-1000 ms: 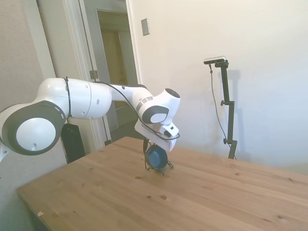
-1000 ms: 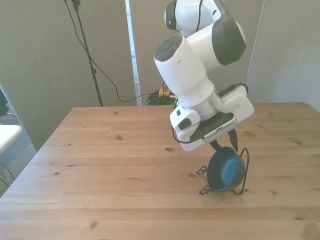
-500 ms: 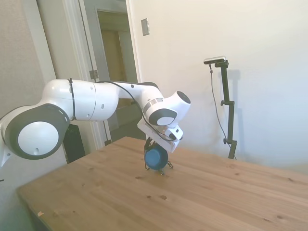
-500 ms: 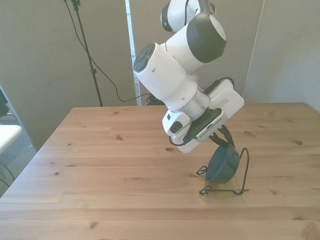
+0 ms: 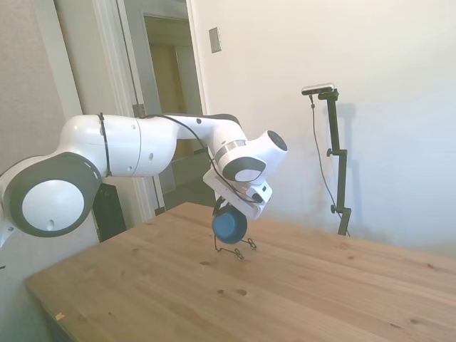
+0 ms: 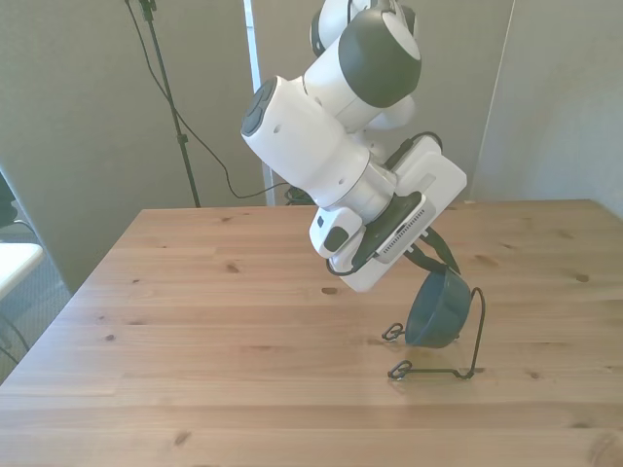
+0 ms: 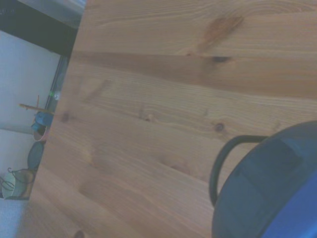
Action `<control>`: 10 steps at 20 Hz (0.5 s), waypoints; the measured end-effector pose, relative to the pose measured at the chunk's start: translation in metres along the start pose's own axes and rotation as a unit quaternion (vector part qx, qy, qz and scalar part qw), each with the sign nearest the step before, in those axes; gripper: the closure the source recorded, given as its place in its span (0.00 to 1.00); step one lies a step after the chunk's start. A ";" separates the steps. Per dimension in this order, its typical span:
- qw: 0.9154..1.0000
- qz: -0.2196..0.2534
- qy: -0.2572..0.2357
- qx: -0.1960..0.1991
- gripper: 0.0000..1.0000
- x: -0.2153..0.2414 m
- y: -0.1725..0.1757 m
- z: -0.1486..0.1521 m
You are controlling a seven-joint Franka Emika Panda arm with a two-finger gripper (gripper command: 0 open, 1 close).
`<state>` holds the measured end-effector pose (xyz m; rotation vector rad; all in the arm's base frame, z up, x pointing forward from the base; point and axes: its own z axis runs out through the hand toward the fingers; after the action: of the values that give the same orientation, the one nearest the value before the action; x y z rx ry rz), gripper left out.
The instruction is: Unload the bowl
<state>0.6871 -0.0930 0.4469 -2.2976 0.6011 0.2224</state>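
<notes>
The bowl point(image 6: 436, 309), small, round and dark blue, hangs tilted just above the base of the thin black wire rack point(image 6: 474, 336), beside the rack's upright loop. My gripper point(image 6: 434, 265) is shut on the bowl's upper rim, the white hand slanting down from the front view's left. From the side, the bowl point(image 5: 229, 226) hangs under the gripper point(image 5: 221, 209), with the rack point(image 5: 239, 250) on the table below it. The wrist view shows the bowl point(image 7: 277, 193) blurred and close, with a rack wire loop point(image 7: 219, 163) curving beside it.
The wooden table point(image 6: 214, 311) stretches wide toward the front view's left and the near edge. A doorway point(image 5: 167, 107) opens behind the arm in the side view. Beyond the table's edge in the wrist view lie some small objects point(image 7: 34, 144) on the floor.
The bowl has risen off the rack's base and tilted more onto its side. The hand has moved upward.
</notes>
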 end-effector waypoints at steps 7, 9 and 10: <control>0.999 -0.028 -0.007 -0.027 1.00 -0.049 -0.023 -0.005; 0.998 -0.035 -0.014 -0.047 1.00 -0.069 -0.025 0.002; 0.997 -0.037 -0.018 -0.059 1.00 -0.079 -0.025 0.006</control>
<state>0.6297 -0.0458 0.4843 -2.4193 0.4957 0.2683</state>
